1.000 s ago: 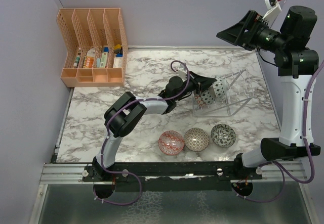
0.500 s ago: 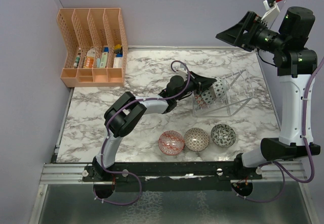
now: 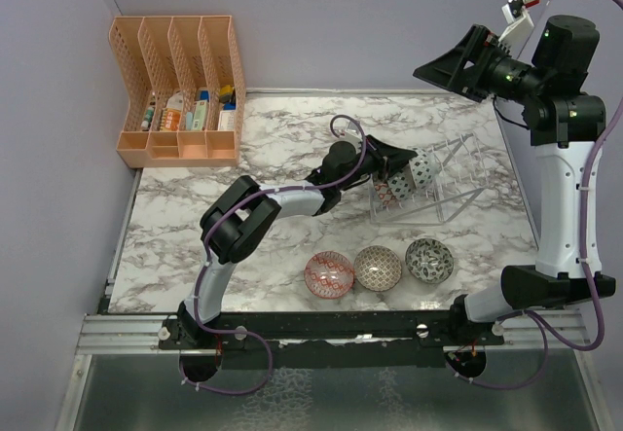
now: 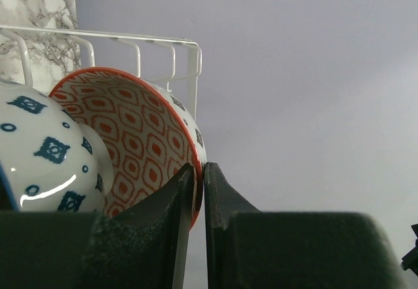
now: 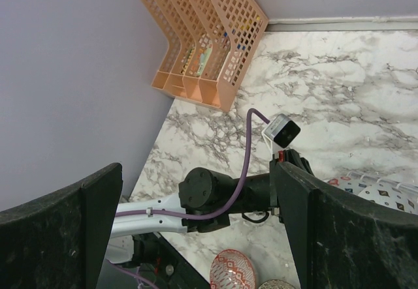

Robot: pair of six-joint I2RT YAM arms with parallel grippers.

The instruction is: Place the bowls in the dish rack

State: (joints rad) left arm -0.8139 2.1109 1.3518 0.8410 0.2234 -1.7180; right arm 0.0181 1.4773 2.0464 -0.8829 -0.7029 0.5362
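Left hand (image 4: 199,171) pinches red bowl (image 4: 140,139) at its rim (inside dish rack (image 3: 456,180)).

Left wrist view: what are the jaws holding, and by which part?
On the left gripper, the jaws pinch the red-patterned bowl by its rim, one inside, one outside.

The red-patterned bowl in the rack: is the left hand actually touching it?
Touching. The left wrist view shows the left hand pinching the rim of the red-patterned bowl, one finger on each side, with no gap.
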